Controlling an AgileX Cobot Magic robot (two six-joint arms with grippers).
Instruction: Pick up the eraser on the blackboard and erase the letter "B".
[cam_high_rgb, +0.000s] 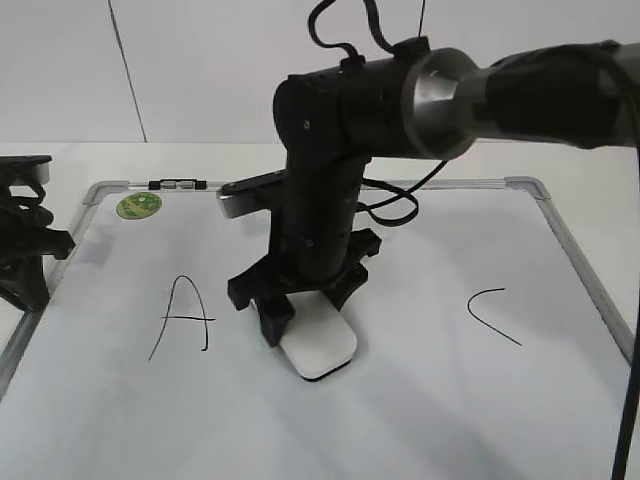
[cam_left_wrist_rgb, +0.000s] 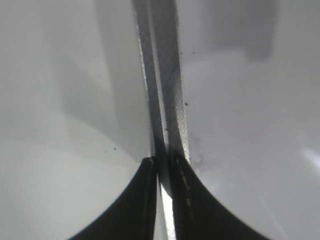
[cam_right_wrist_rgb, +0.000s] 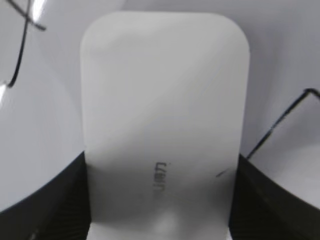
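Observation:
The white eraser (cam_high_rgb: 320, 347) lies flat on the blackboard (cam_high_rgb: 430, 400) between the black "A" (cam_high_rgb: 180, 315) and "C" (cam_high_rgb: 492, 315). My right gripper (cam_high_rgb: 300, 312) reaches down from the upper right and is shut on the eraser's far end. In the right wrist view the eraser (cam_right_wrist_rgb: 165, 90) fills the space between the jaws (cam_right_wrist_rgb: 160, 165). Thin black strokes (cam_right_wrist_rgb: 280, 125) show on either side. I cannot tell which letter they belong to. No letter "B" shows; the arm and eraser cover that spot. My left gripper (cam_high_rgb: 22, 245) sits at the board's left edge, jaws together (cam_left_wrist_rgb: 164, 167).
A green round sticker (cam_high_rgb: 138, 206) sits at the board's far left corner. The grey metal frame (cam_high_rgb: 585, 265) runs round the board and also shows in the left wrist view (cam_left_wrist_rgb: 162, 75). A white wall stands behind.

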